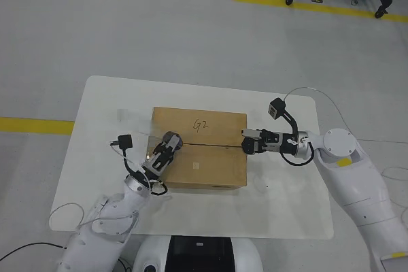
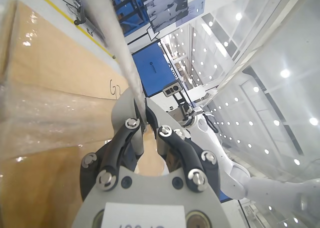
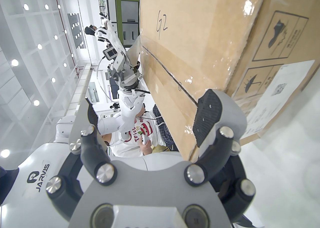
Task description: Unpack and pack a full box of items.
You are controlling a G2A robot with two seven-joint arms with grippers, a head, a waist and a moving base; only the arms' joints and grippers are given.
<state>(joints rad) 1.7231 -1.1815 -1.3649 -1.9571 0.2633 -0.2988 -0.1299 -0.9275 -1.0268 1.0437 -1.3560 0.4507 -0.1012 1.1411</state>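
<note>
White counter [image 1: 285,217] is noted under the closed box [image 1: 211,163]; tape [image 2: 125,59] risen from its seam is pinched by the left hand [image 2: 141,114], the right hand [image 1: 245,142] is spread at its opposite end, and unpacking is judged barely begun.

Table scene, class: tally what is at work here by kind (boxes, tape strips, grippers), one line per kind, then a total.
cardboard box: 1
tape strip: 1
grippers: 2 (left gripper, right gripper)
Total: 4
</note>
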